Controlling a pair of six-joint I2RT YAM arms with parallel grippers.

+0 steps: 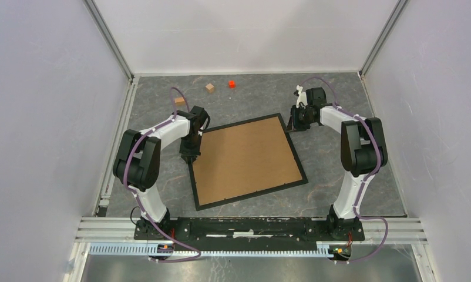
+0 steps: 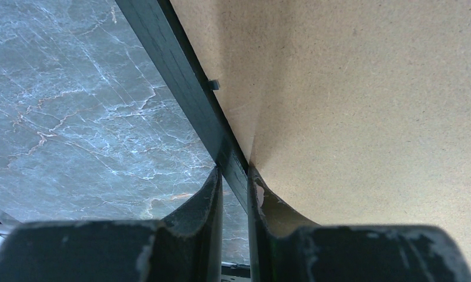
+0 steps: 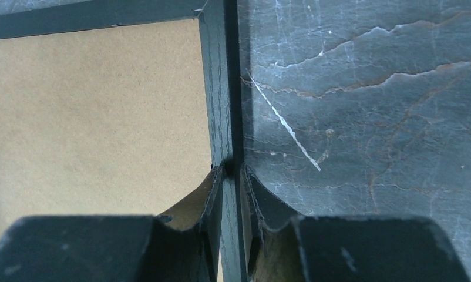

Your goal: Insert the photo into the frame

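The frame [image 1: 252, 194] lies flat on the table [image 1: 339, 100], back side up, between the two end effectors, and its brown backing board [image 1: 245, 158] shows. The left end effector [image 2: 233, 176] is almost closed and pinches the thin black rail: one finger is over the table, the other over the board. The right end effector [image 3: 230, 170] grips the opposite rail in the same narrow way. The frame's far corner is just ahead of its fingertips.

Grey marbled table [image 1: 339, 176]. Black frame [image 1: 293, 150] lies flat near centre, skewed, brown backing board [image 1: 245, 158] facing up. Toward the far edge: small wooden cube [image 1: 209, 87], red cube [image 1: 231, 83] near it; second wooden block [image 1: 179, 101] further left.
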